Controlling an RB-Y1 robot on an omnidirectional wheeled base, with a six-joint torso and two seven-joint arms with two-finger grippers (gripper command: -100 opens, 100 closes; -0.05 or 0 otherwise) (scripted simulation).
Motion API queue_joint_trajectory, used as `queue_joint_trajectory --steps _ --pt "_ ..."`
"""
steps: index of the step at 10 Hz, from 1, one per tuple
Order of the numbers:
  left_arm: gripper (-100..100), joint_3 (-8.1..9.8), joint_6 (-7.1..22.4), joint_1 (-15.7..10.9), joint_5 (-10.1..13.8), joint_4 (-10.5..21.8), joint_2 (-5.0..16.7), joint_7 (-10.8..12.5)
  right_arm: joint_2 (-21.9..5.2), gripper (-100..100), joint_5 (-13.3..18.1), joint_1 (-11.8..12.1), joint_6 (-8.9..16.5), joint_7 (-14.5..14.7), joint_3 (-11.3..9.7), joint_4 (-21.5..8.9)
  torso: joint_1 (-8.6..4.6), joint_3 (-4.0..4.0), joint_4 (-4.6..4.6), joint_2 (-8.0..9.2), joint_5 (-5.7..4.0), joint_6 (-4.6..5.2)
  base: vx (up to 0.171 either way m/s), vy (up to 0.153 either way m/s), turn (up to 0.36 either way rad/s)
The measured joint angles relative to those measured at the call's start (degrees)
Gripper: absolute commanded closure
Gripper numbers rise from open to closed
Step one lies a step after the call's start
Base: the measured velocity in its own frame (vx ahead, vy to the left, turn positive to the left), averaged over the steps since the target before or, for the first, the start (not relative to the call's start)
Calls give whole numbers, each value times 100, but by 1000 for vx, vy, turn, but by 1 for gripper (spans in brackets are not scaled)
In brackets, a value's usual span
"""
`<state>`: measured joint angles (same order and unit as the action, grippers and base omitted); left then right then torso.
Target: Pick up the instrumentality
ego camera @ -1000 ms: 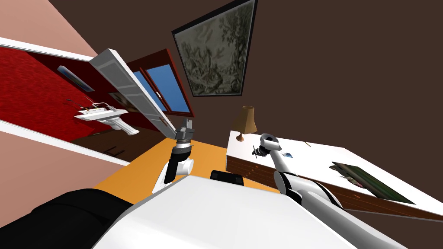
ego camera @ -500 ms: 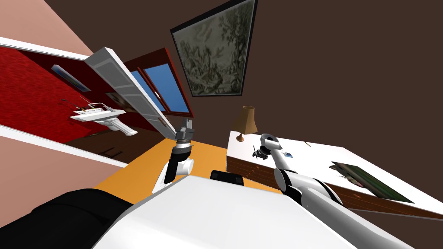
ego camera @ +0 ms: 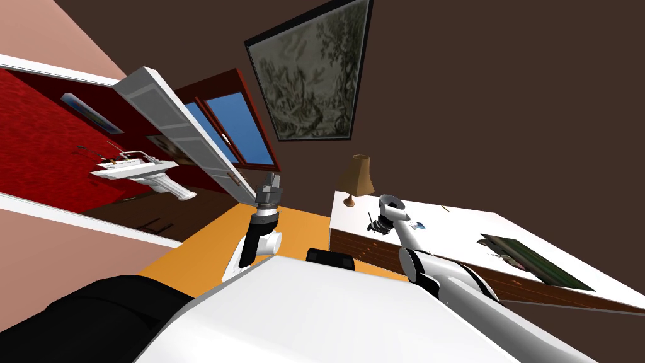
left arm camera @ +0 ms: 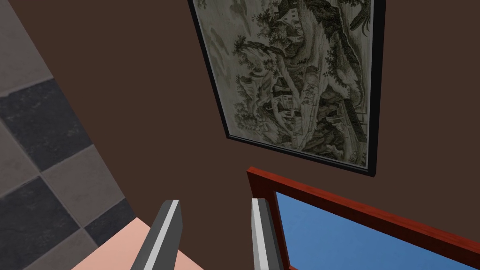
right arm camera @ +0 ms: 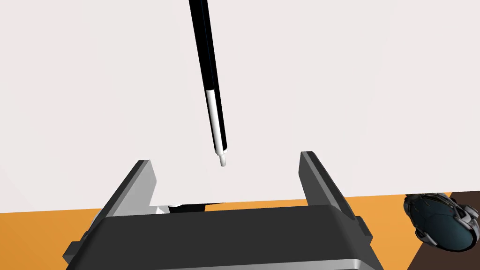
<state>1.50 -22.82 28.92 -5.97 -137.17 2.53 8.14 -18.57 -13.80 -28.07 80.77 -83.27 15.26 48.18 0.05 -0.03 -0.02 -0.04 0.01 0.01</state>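
Right gripper: fingers are standing wide apart, holding nothing. The pen is lying flat on the white table, its white tip pointing into the gap just ahead of them. I am judging it light, stiff, smooth and prone to rolling, so pinching mid-shaft looks best. Drawers appear shut, their contents hidden. Left gripper is pointing upward, fingers slightly apart and empty.

Home interior — table lamp, framed landscape picture, washbasin beyond door
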Motion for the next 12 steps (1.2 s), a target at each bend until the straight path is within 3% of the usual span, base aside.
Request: queue_joint_trajectory --steps 1,2,6,7,8,11,12 --pt "0 0 0 0 0 0 0 0 13 -100 8 2 -137 46 6 -147 -2 1 0 2 0 -1 3 5 -11" --pt "0 0 0 0 0 0 0 0 14 100 9 2 -173 58 6 -168 -5 3 2 4 -1 -1 0 0 0" --pt "0 0 0 0 0 0 0 0 15 100 9 1 -170 60 4 -165 -8 4 2 7 -1 1 0 0 0" --pt "0 0 0 0 0 0 0 0 15 0 9 1 -170 61 4 -165 -8 4 2 7 -1 1 0 0 0" --pt "0 0 0 0 0 0 0 0 15 100 9 1 -170 61 4 -165 -8 4 2 7 -1 1 -8 -12 43" --pt "0 0 0 -1 0 0 0 0 -47 100 -19 -79 131 -48 -8 62 -11 9 6 13 -1 -2 -15 -17 57" --pt "0 0 0 0 0 0 0 0 -49 0 -21 -92 152 -59 -9 70 -10 6 2 11 -2 3 0 0 0"
